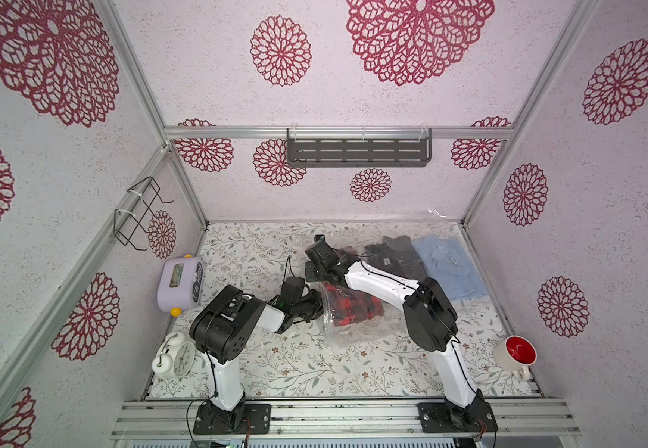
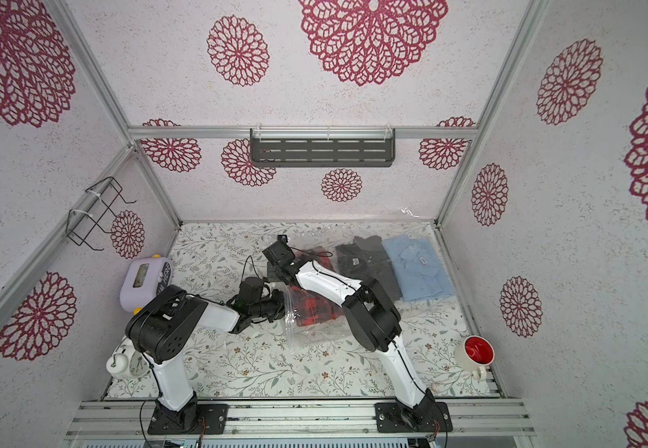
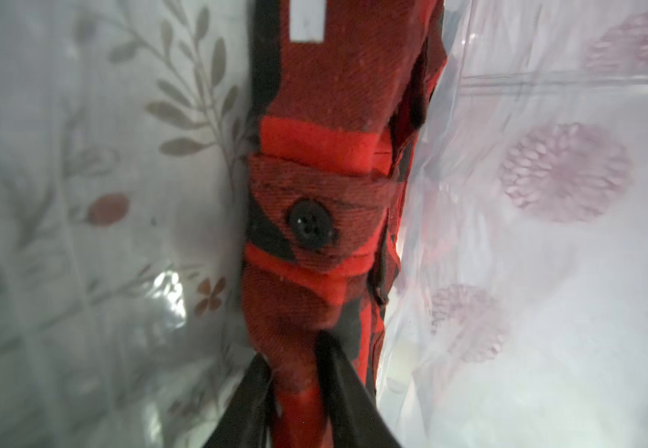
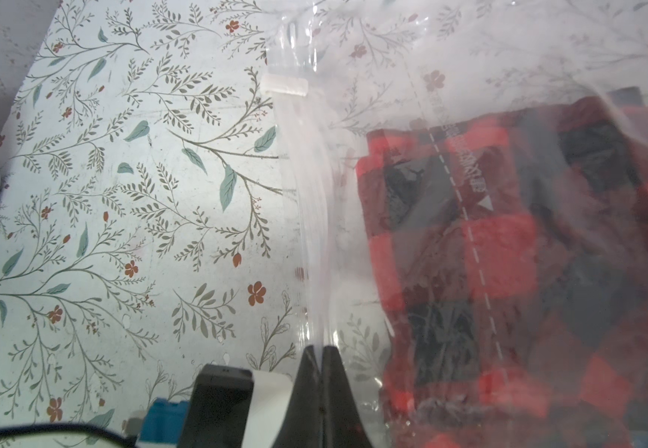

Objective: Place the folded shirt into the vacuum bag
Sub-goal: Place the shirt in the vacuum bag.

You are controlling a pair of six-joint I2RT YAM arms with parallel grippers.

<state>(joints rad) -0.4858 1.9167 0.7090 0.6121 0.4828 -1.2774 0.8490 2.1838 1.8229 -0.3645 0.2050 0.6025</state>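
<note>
Red-and-black checked shirt (image 1: 353,308) lies mid-table inside the open mouth of the clear vacuum bag (image 1: 340,341), showing through the plastic. The left claw (image 3: 291,360) reaches into the opening and pinches a fold of the checked shirt between its fingers. The right claw (image 4: 322,349) is clamped on the bag's zip strip (image 4: 311,201). Farther back, a dark shirt (image 1: 392,256) and a blue shirt (image 1: 450,267) lie side by side; a red-lined mug (image 1: 514,351) stands near the right edge.

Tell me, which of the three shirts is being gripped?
The red-and-black checked shirt, pinched by the left end effector; the black shirt and the light blue shirt lie free.
</note>
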